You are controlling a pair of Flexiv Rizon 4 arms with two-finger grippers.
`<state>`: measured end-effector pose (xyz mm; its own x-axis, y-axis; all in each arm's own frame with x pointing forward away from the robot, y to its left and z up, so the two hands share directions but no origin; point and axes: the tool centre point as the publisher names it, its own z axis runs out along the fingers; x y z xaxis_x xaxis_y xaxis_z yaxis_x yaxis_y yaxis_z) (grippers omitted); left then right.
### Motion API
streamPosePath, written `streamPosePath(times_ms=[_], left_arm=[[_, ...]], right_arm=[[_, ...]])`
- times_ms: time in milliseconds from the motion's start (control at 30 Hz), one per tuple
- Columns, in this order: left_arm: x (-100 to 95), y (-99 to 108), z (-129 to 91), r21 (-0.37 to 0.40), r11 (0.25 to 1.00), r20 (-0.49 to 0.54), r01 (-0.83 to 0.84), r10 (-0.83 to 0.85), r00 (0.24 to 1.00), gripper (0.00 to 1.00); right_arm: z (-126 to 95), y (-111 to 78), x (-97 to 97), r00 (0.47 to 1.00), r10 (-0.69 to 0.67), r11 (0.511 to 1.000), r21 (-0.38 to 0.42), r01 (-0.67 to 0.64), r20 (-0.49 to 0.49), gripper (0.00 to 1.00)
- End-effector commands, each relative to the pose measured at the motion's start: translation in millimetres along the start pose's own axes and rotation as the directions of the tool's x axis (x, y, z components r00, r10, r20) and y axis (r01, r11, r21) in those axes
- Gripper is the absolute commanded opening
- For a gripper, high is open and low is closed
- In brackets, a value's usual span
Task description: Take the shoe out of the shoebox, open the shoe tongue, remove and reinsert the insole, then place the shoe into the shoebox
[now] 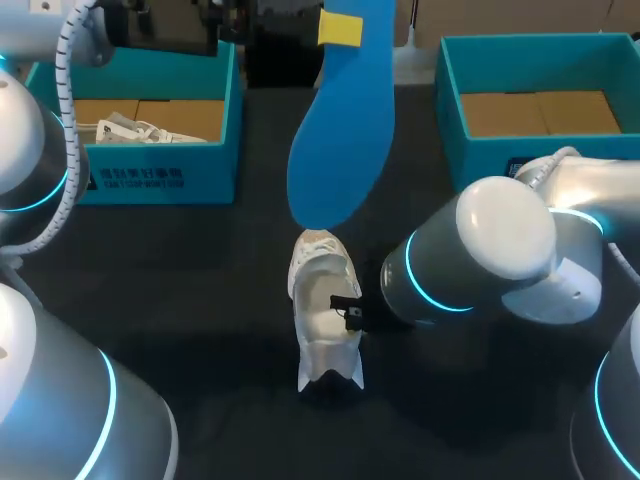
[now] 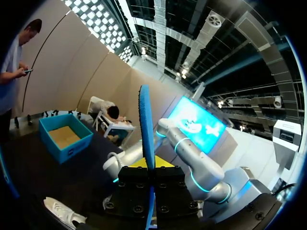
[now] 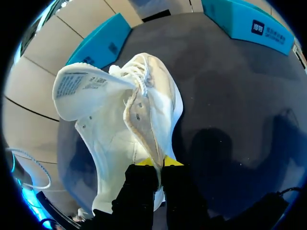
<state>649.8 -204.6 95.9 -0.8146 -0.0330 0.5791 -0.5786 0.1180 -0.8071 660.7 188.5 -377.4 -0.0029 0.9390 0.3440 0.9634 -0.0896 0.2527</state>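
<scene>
White lace-up shoe (image 1: pixel 322 300) sole-down at centre of dark table (image 1: pixel 200 300), tongue folded open. Right gripper (image 3: pixel 157 163) fingers pinched on shoe side wall. Blue foam insole (image 1: pixel 345 130) aloft above shoe, clamped in left gripper (image 2: pixel 149 165). Teal shoebox (image 1: pixel 160 180) at rear left.

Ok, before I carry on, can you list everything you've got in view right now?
insole: one, blue, held in the air above the shoe
shoe: one, white, mid-table, tongue folded open
second shoe: one, white, inside the left shoebox
left shoebox: one, teal, far left of the table
right shoebox: one, teal, far right, brown floor showing
table: one, dark, under it all
left gripper: one, yellow tips, shut on the insole
right gripper: one, yellow tips, shut on the shoe's side wall
</scene>
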Motion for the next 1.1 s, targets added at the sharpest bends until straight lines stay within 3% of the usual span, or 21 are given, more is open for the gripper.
streamPosePath(times_ms=[33, 333, 400, 433, 467, 500, 533, 900, 1033, 1100], left_arm=[[-0.4, -1, 1, -0.003, 1.0, 0.0, 0.0, 0.0, 1.0, 0.0], [-0.4, -1, 1, -0.003, 1.0, 0.0, 0.0, 0.0, 1.0, 0.0], [-0.4, -1, 1, -0.003, 1.0, 0.0, 0.0, 0.0, 1.0, 0.0], [-0.4, -1, 1, -0.003, 1.0, 0.0, 0.0, 0.0, 1.0, 0.0], [-0.4, -1, 1, -0.003, 1.0, 0.0, 0.0, 0.0, 1.0, 0.0], [-0.4, -1, 1, -0.003, 1.0, 0.0, 0.0, 0.0, 1.0, 0.0], [-0.4, -1, 1, -0.003, 1.0, 0.0, 0.0, 0.0, 1.0, 0.0], [-0.4, -1, 1, -0.003, 1.0, 0.0, 0.0, 0.0, 1.0, 0.0], [-0.4, -1, 1, -0.003, 1.0, 0.0, 0.0, 0.0, 1.0, 0.0], [-0.4, -1, 1, -0.003, 1.0, 0.0, 0.0, 0.0, 1.0, 0.0]], right_arm=[[5, 1.0, -2.4, 1.0, 0.002, 1.0, 0.009, -0.002, -0.018, 0.0], [10, -1.6, -7.5, 0.999, 0.021, 1.0, 0.024, -0.02, -0.037, 0.03], [10, -1.7, -7.5, 0.999, 0.023, 0.999, 0.027, -0.022, -0.037, 0.22], [10, -1.7, -7.5, 0.999, 0.023, 0.999, 0.026, -0.022, -0.036, 0.38], [10, -1.6, -7.2, 0.999, 0.023, 0.999, 0.025, -0.022, -0.036, 0.62], [9, -1.5, -7.0, 0.999, 0.023, 0.999, 0.024, -0.022, -0.035, 0.95], [8, -1.1, -6.7, 0.999, 0.023, 1.0, 0.022, -0.022, -0.035, 1.0], [-35, 8.1, -8.2, 0.999, 0.004, 1.0, 0.001, -0.004, -0.045, 1.0], [-50, 14.2, -15.7, 0.993, -0.015, 1.0, 0.015, 0.017, -0.121, 1.0], [-57, 18.8, -22.8, 0.979, -0.016, 0.999, 0.037, 0.024, -0.203, 1.0]])
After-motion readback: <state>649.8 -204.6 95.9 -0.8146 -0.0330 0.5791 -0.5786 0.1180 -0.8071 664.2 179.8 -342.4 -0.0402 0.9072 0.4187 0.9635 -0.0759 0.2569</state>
